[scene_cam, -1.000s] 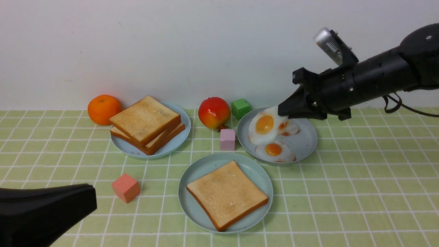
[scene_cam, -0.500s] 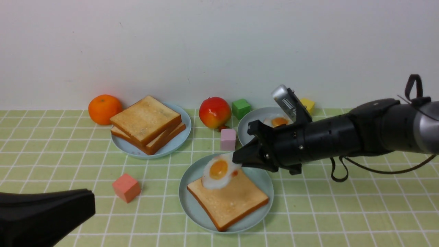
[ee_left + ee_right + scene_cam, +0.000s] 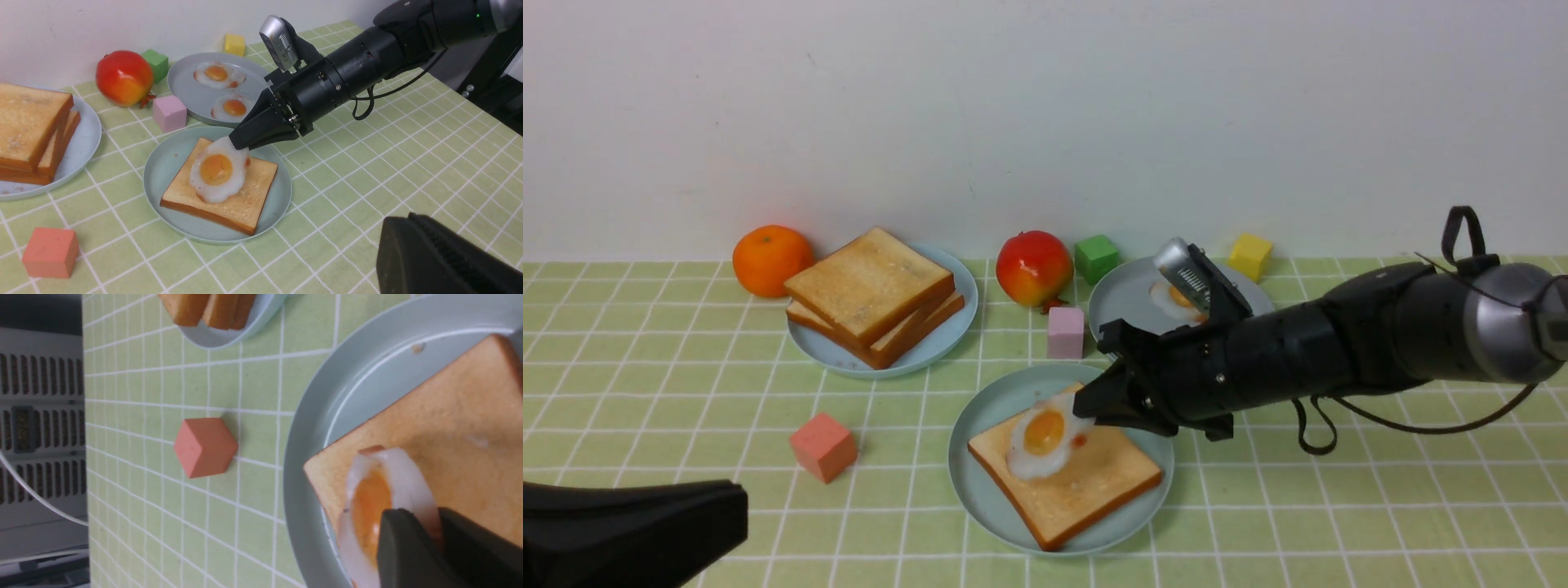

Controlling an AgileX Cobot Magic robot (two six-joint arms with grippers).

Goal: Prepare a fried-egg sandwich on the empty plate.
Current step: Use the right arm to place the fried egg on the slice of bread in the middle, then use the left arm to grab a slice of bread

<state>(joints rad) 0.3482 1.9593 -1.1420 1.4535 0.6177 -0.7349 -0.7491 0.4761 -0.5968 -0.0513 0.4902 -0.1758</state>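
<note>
While the right hand [image 3: 1085, 406] is starting to open on the white rim of the fried egg [image 3: 1042, 441], at about the egg's 2 o'clock edge, the egg hangs tilted. Its lower lobe appears to rest on the toast slice [image 3: 1094, 482] lying on the pale teal plate [image 3: 992, 400].

The sag suggests a thin, light, rubbery piece that bends under its own weight. Its glossy skin probably slides easily between the fingers. The flat white margin looks like the right place to hold it, since the domed yolk would likely squirt out of a pinch. It sits toward the toast's 10 o'clock corner, so it may overhang the crust if let go there.

The toast stack [image 3: 870, 290], at 10 o'clock from the teal plate, looks stiff, thick and light. A slice is probably best taken across a crust edge.

The left hand [image 3: 727, 518] sits low at 7 o'clock. Nothing shows in it, and it is shut.
</note>
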